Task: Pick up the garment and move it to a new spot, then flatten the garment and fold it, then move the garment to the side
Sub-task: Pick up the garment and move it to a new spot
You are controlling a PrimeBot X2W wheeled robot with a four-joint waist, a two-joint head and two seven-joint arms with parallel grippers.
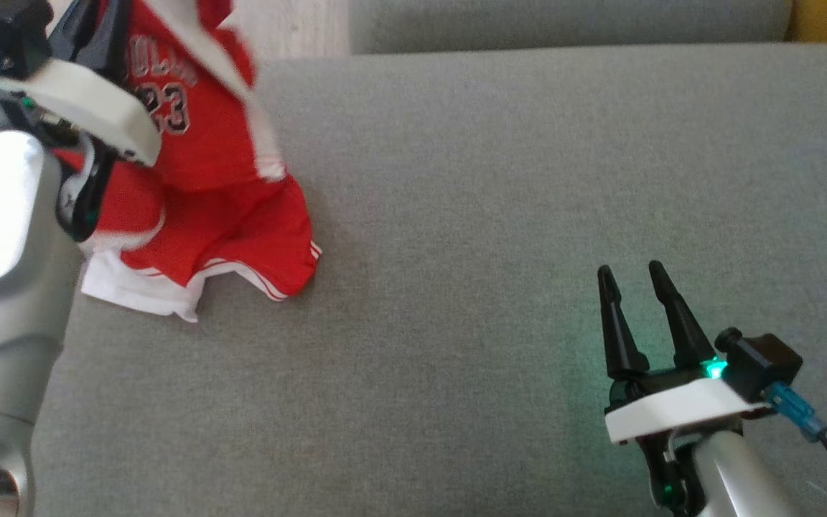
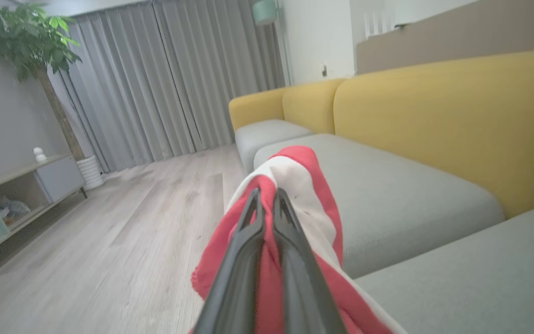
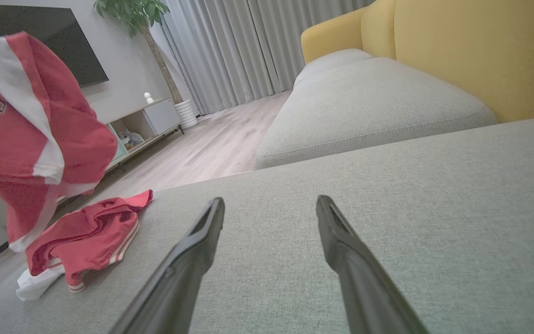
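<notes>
The garment [image 1: 205, 143] is a red jersey with white trim and the number 23. My left gripper [image 2: 267, 192] is shut on a red and white fold of it and holds it up at the far left of the head view. The garment [image 3: 21, 130] hangs in the air, while another red garment [image 3: 86, 232] lies crumpled on the grey cushion. My right gripper [image 1: 630, 271] stands open just above the cushion at the lower right, far from the cloth, with nothing between its fingers [image 3: 202, 241].
The wide grey sofa cushion [image 1: 528, 215] spreads out to the right of the garment. A yellow backrest [image 2: 434, 116] runs along the sofa's far side. Beyond the cushion's edge are a wooden floor [image 2: 109, 232], a low cabinet [image 3: 146, 120], a potted plant [image 2: 26, 41] and grey curtains.
</notes>
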